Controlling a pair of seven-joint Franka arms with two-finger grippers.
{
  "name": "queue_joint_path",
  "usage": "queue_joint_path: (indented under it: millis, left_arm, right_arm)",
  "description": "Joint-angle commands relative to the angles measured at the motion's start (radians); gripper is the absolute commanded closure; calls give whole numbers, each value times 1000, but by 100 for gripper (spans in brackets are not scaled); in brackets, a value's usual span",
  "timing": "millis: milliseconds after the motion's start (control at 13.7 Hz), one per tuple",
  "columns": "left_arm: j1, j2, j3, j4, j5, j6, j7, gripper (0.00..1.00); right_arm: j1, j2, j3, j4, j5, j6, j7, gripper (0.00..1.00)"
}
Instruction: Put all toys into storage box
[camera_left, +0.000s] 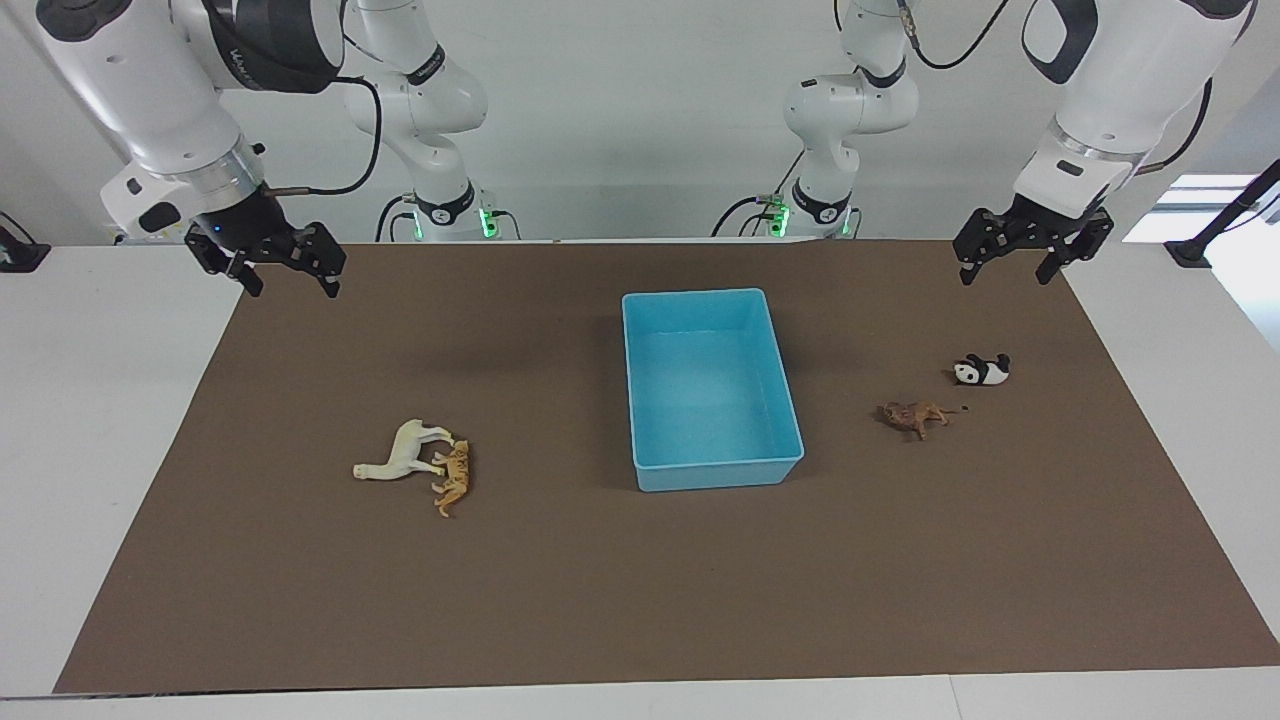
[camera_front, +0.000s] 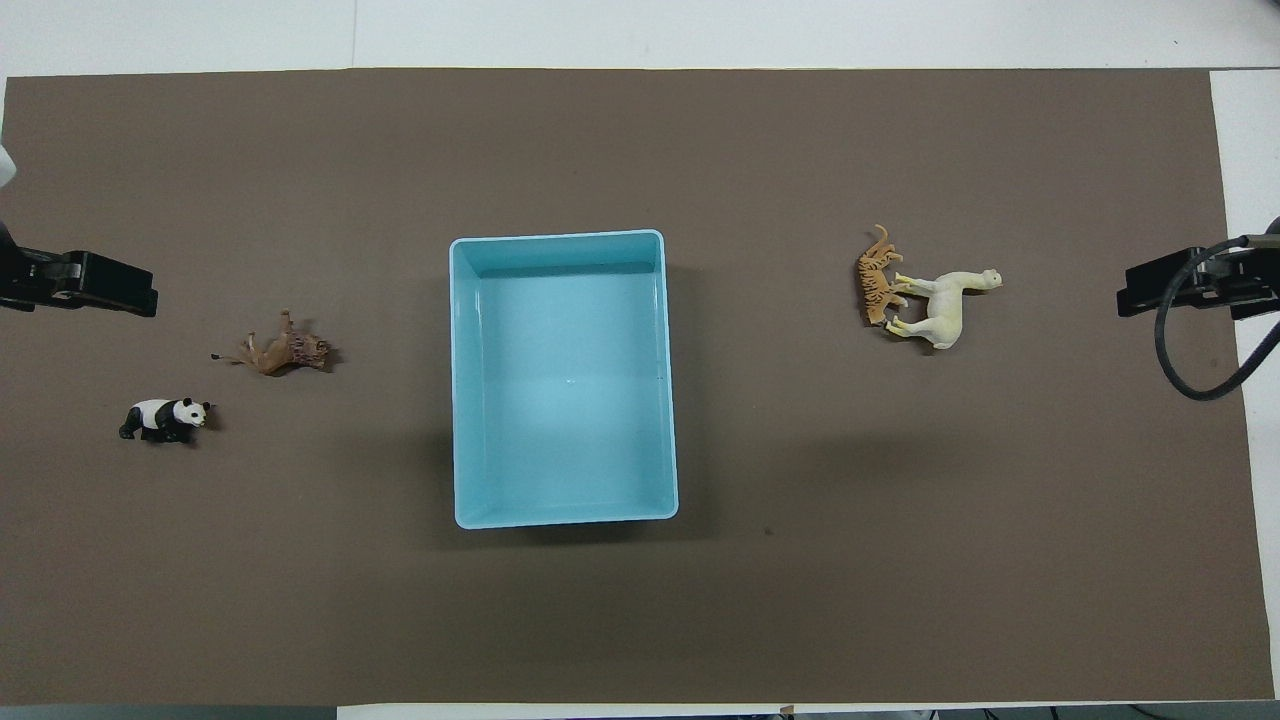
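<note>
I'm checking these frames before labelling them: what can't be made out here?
- Overhead view: the left tool and right tool are cut off by the picture's side edges; only dark parts show.
- Facing view: a dark speck beside the lion is too small to identify.

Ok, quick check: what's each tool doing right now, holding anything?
Left tool: open, holding nothing, raised over the mat's edge at its own end of the table.
Right tool: open, holding nothing, raised over the mat's edge at its own end.
</note>
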Motion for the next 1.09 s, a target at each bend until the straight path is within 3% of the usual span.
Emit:
queue_joint_path:
  millis: [0,803,1021]
  left_arm:
    - [-8,-10,4,-21,-7,20,-13,0]
    - [6,-63,11,-64,-6,18,-17,0]
    - [6,-82,15,-155,-6,70,-148,0]
  right_arm:
    - [-10,-16,7,-18,-17,7,-6,0]
    - [-10,-16,7,-18,-18,7,-6,0]
    - [-10,-16,7,-18,-18,7,-11,0]
